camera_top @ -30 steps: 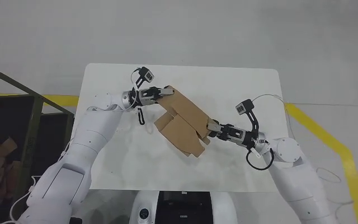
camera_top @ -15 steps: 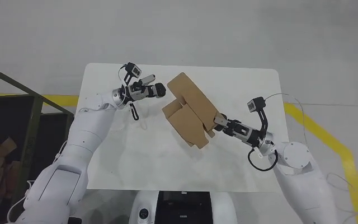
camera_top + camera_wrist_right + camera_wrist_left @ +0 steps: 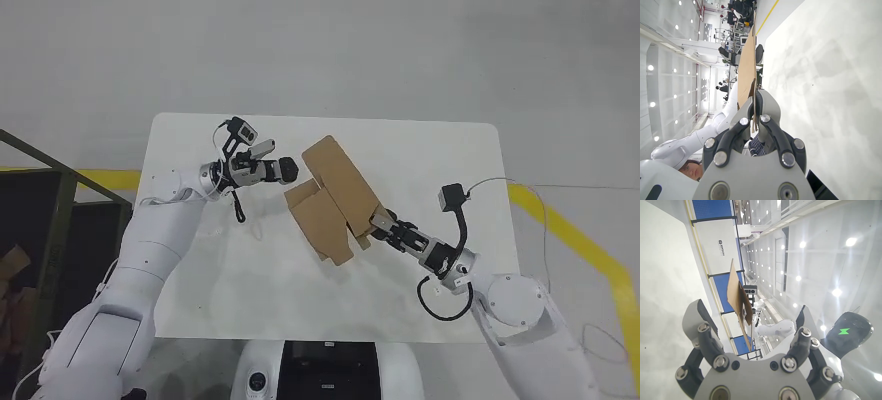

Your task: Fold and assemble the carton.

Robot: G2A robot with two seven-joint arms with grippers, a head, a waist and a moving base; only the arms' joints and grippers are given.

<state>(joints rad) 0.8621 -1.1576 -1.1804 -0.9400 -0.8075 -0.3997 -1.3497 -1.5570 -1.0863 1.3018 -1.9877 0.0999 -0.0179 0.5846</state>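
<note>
A flat, unfolded brown carton (image 3: 333, 198) is held up above the middle of the white table (image 3: 430, 150). My right gripper (image 3: 376, 222) is shut on the carton's near right edge; in the right wrist view its fingers (image 3: 751, 108) clamp the cardboard (image 3: 746, 68) edge-on. My left gripper (image 3: 290, 169) hangs just left of the carton's far corner, open and apart from it. In the left wrist view its fingers (image 3: 702, 315) are spread wide with nothing between them, and the carton (image 3: 738, 300) floats ahead, seen nearly edge-on.
The table's surface is bare around the carton, with room on all sides. A dark metal frame (image 3: 60, 190) stands off the table's left side. Yellow floor lines (image 3: 560, 230) run beyond the right edge.
My left gripper has let go of the carton's far corner and drawn back to the left. The right gripper has kept hold, and the carton has shifted and turned a little.
</note>
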